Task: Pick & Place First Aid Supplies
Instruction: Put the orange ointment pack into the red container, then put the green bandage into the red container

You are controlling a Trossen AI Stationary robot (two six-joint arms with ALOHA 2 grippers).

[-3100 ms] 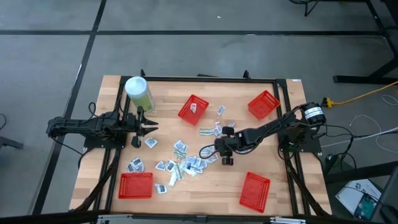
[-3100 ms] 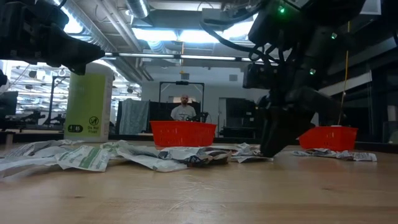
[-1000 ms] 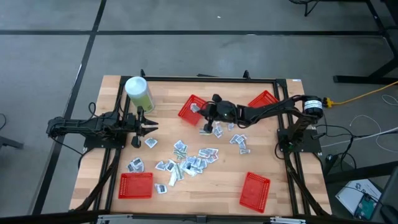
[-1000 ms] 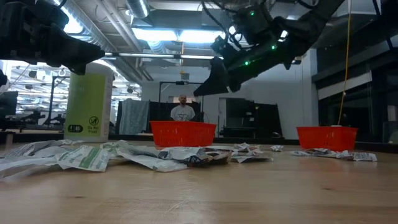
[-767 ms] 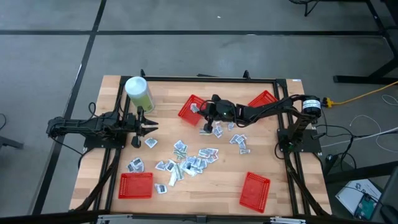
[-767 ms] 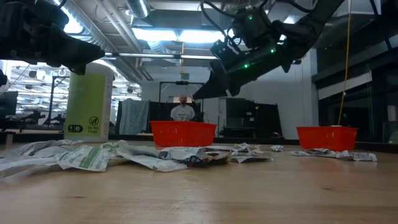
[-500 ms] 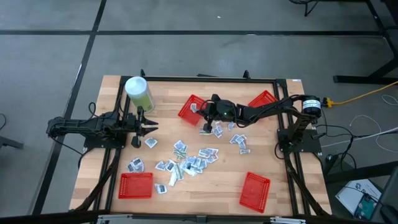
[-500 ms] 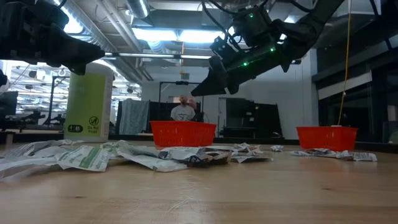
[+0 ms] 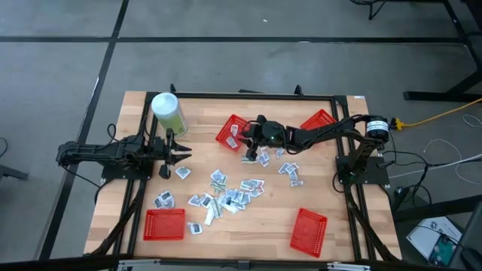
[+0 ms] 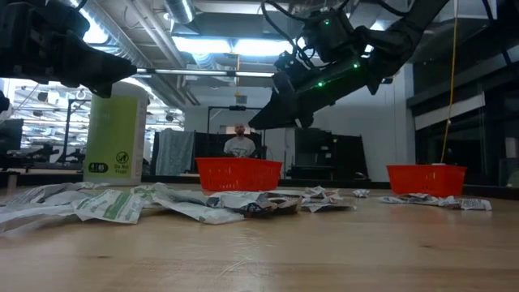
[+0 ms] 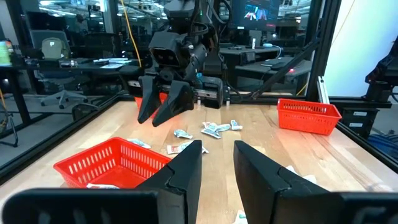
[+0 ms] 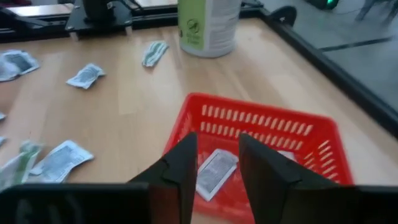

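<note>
1. On the wooden table point(image 9: 316, 192), seen from above, four red baskets sit around a scatter of small white packets point(image 9: 226, 197).
2. Right gripper point(image 9: 242, 135) hangs over the rim of the far-middle basket point(image 9: 233, 132). Its wrist view shows the two dark fingers point(image 12: 181, 165) parted with nothing between them, and a packet point(image 12: 215, 172) lying flat in the basket directly beyond them. My reading: that packet has been let go into the basket.
3. Left gripper point(image 9: 183, 153) waits at the left edge of the table, near the green canister point(image 9: 169, 112). Its fingers point(image 11: 186, 173) stand a little apart and hold nothing.
4. Progress, as a judgement: early to middling. The far-middle basket holds at least two packets. The near-left basket point(image 9: 164, 223) shows none. The far-right basket point(image 9: 319, 124) and near-right basket point(image 9: 309, 229) look empty from above, though I cannot be sure.
5. Left to do: most of the supplies. Many packets lie loose mid-table, with a smaller cluster point(image 9: 288, 169) just right of the gripper.
6. Writing: the canister carries a dark round emblem and small print on its label point(image 10: 100, 166), too small to read. Packets show green or blue marks; no words are legible.
7. Beyond the table, the low view shows a person point(image 10: 238, 144) standing far back in the room.
</note>
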